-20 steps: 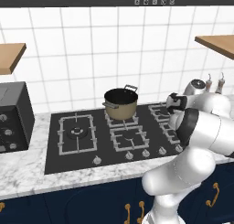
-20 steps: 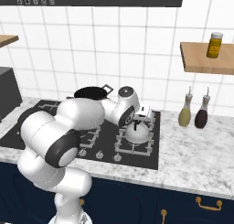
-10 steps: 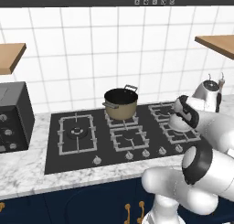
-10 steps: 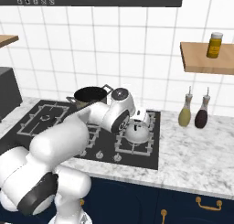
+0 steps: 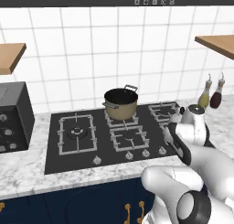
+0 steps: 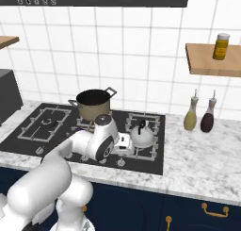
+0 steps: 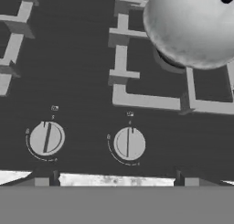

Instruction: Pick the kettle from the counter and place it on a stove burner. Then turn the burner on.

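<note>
The silvery kettle (image 6: 142,135) with its black handle stands on the front right stove burner's grate (image 6: 154,152). In the hand view the kettle (image 7: 192,26) bulges at the top right over that grate (image 7: 121,58). My gripper (image 7: 114,179) is open with nothing between its fingers. It hovers over two round knobs (image 7: 129,144) at the cooktop's front edge. From the right base my gripper (image 6: 122,147) sits just left of the kettle, apart from it. In the left base view my arm (image 5: 192,129) covers most of that burner. The marble counter (image 6: 202,159) runs to the right.
A tan black-rimmed pot (image 6: 94,103) stands on the back middle burner, behind my arm. Two slim bottles (image 6: 190,118) stand on the counter at the right. A black appliance (image 5: 13,118) sits far left. A row of knobs (image 5: 129,155) lines the cooktop's front.
My hand has come off the kettle's handle and swung down and forward over the knobs. The kettle stays where it was on the front right grate.
</note>
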